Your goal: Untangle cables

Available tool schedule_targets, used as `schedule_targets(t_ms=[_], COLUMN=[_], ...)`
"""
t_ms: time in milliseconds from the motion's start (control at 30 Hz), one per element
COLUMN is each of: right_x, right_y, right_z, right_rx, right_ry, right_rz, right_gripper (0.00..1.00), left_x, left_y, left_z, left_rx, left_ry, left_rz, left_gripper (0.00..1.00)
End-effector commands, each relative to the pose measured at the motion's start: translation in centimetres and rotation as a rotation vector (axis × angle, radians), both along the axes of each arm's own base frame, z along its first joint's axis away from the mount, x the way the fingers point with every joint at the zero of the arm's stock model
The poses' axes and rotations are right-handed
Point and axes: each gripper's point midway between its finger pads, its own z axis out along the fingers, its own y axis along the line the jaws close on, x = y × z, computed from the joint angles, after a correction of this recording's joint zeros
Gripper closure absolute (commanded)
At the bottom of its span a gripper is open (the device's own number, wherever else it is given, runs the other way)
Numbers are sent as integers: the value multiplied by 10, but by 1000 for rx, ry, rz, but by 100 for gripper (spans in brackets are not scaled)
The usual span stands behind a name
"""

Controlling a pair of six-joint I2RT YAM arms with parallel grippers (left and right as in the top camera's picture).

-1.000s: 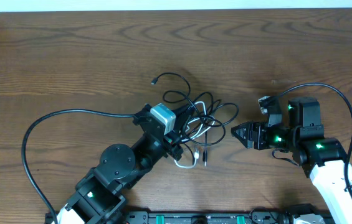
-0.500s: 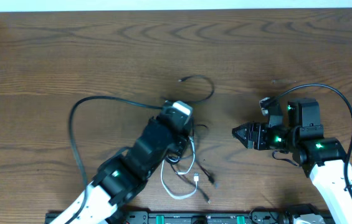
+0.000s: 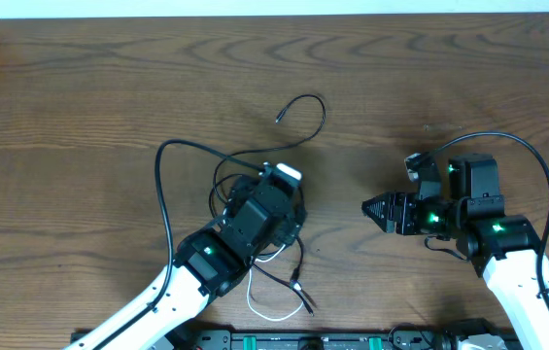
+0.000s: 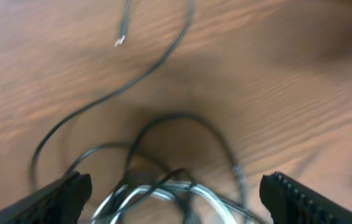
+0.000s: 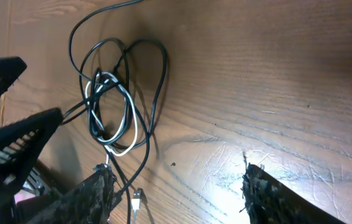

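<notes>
The cables lie in a loose tangle of thin black cords and one white cord, partly under my left arm. One black cord runs away to a small plug. My left gripper hangs over the tangle, mostly hidden beneath its own wrist. In the left wrist view that gripper is open, and black and white strands lie on the table between its fingers, untouched. My right gripper stands open to the right of the tangle, apart from it. Its wrist view shows the gripper over bare wood, with the looped cables ahead.
The left arm's thick black wire arcs over the table left of the tangle. The right arm's wire loops at the right. A white plug lies by the right gripper's left finger. The table's far edge runs along the top.
My left gripper went from shut to open and let go of the cables. The left arm came down, lowering the tangle onto the table. One black cord stretched out. The right arm stayed still.
</notes>
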Motion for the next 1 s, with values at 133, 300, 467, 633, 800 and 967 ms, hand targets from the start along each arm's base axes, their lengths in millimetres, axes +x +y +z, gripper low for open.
schedule_targets(t_ms=[133, 300, 467, 633, 800, 967], right_x=[1, 1, 1, 1, 1, 1], right_y=[3, 3, 3, 3, 3, 3], right_z=[6, 6, 6, 5, 6, 5], right_rx=[15, 15, 14, 14, 14, 14], right_ry=[-3, -3, -4, -3, -4, -2], right_rz=[3, 3, 3, 3, 3, 3], right_gripper=[35, 35, 34, 34, 32, 33], left_x=[13, 4, -9, -25, -37, -44], left_y=[59, 93, 97, 91, 81, 88], left_z=[-2, -17, -34, -47, -54, -58], left_rx=[39, 2, -7, -9, -37, -86], left_ry=[0, 93, 183, 279, 362, 400], left_rz=[350, 553, 570, 529, 486, 626], left_gripper=[9, 9, 8, 8, 8, 8])
